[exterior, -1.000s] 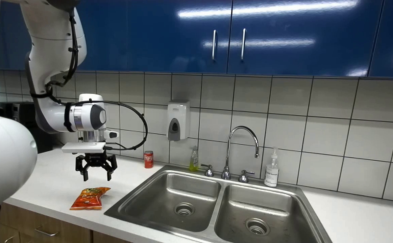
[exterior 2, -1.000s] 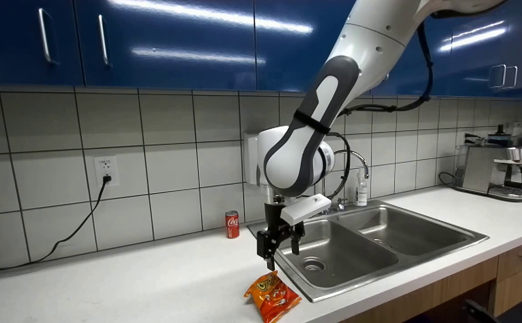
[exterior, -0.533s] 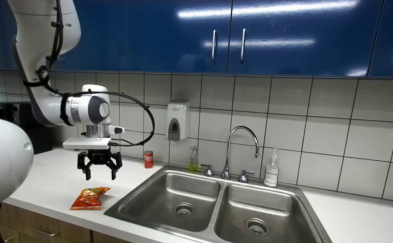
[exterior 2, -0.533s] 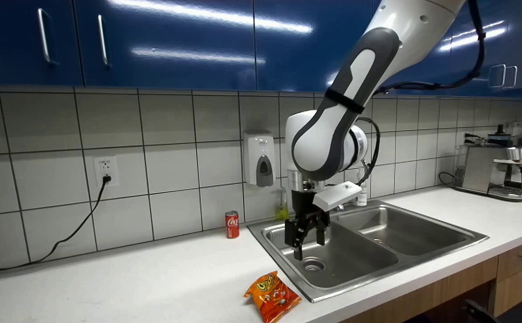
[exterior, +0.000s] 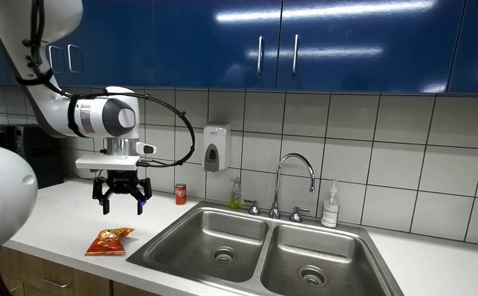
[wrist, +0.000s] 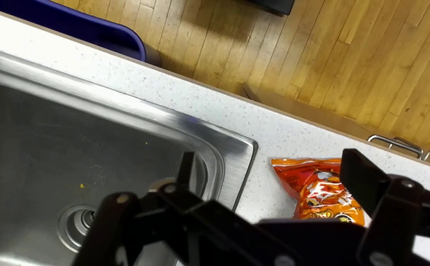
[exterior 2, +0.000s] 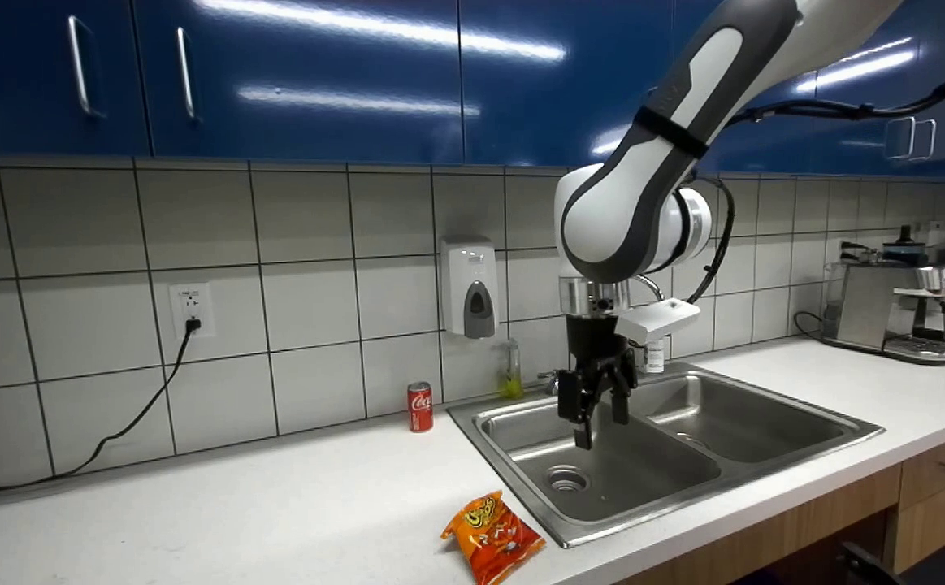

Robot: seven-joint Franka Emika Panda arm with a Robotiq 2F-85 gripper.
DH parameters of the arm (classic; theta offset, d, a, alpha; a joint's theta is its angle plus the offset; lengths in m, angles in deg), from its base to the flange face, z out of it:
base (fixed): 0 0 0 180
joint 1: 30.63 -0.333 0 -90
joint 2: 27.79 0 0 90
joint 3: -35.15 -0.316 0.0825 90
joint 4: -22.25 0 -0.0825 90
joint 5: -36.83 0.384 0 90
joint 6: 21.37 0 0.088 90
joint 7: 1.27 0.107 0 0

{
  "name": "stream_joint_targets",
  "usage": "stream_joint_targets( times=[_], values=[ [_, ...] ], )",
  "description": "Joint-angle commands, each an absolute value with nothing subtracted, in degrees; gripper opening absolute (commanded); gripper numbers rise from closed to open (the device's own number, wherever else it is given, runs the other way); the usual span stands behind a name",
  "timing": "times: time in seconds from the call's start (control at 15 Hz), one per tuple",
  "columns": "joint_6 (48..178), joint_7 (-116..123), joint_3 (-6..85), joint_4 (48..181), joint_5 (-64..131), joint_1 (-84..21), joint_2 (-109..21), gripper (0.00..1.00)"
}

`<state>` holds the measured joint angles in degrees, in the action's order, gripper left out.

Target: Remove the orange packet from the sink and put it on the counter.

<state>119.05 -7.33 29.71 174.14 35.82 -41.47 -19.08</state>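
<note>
Beneath glossy blue cupboards [exterior: 218, 53] and in front of white wall tiles [exterior 2: 309, 301], hangs in the air above a long white counter [exterior 2: 236, 504] with a steel double sink [exterior 2: 570, 532] set into it. Points the black gripper [exterior: 123, 210] straight down, with fingertips well apart and only air between them, so released. Has the orange packet [exterior 2: 496, 536] well below the fingertips and apart from them, on the counter, toward the front edge. Lies near the sink's corner, outside its rim. Shows in the wrist view partly hidden behind one finger: shiny, crinkled, red and orange with yellow lettering. With the other finger, covers part of the bowl in that same view; looks down also on small yellow specks [wrist: 81, 186] in the steel. Past the counter's front edge, farther down from the gripper, takes in a wooden floor [wrist: 311, 62] and a dark blue container [wrist: 100, 33]. Toward the wall from the gripper, close to the tiles, has a small red can [exterior: 180, 194], upright. Off on the sink side, also at the back, reveals a curved chrome faucet [exterior: 276, 191] between two handles [exterior: 254, 209], flanked by a bottle of yellow-green liquid [exterior: 235, 199] and a clear pump bottle [exterior: 330, 209].
</note>
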Motion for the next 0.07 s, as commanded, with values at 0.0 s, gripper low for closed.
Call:
stream_joint_targets(
  times=[0.0],
  values=[
    [119.0,-7.5,29.0,174.3,36.0,-40.8,-18.9,1.00]
  ],
)
